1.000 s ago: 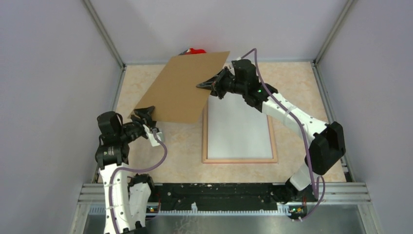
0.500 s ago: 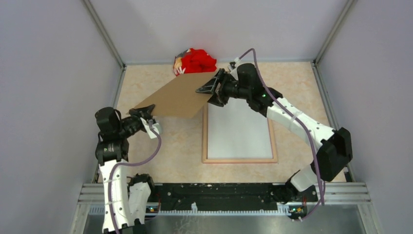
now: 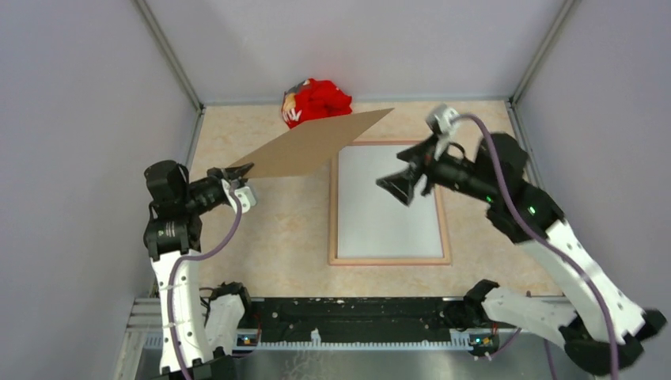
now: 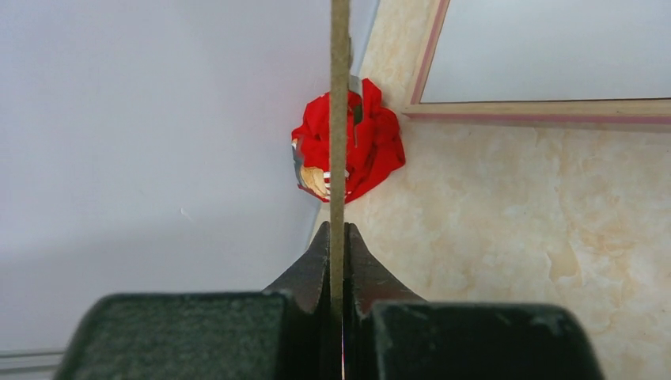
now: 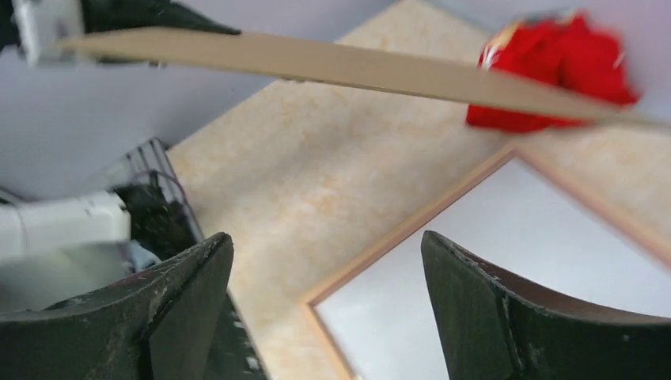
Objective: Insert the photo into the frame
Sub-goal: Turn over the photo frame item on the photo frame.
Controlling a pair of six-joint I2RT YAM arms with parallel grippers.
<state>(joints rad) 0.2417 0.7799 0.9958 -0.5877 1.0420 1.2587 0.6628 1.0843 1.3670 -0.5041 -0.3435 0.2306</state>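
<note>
Left tool (image 4: 338,245) clamped on hardboard panel (image 3: 308,142) corner; panel tilted, airborne. Right tool (image 5: 326,241) gaped wide, empty, above frame (image 3: 388,259). Frame lay flat on worktop (image 3: 277,237), white sheet (image 3: 380,229) inside. Red cloth (image 3: 316,99) at 12 o'clock.

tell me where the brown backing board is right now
In the top view the brown board hangs tilted above the table's left half, one corner pinched in the left gripper, between the red cloth bundle and the frame.

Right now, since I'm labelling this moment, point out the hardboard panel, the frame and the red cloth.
hardboard panel (image 3: 312,146), top view, brown face
frame (image 3: 388,259), top view, bottom rail
red cloth (image 3: 319,101), top view, bundle's middle
</note>
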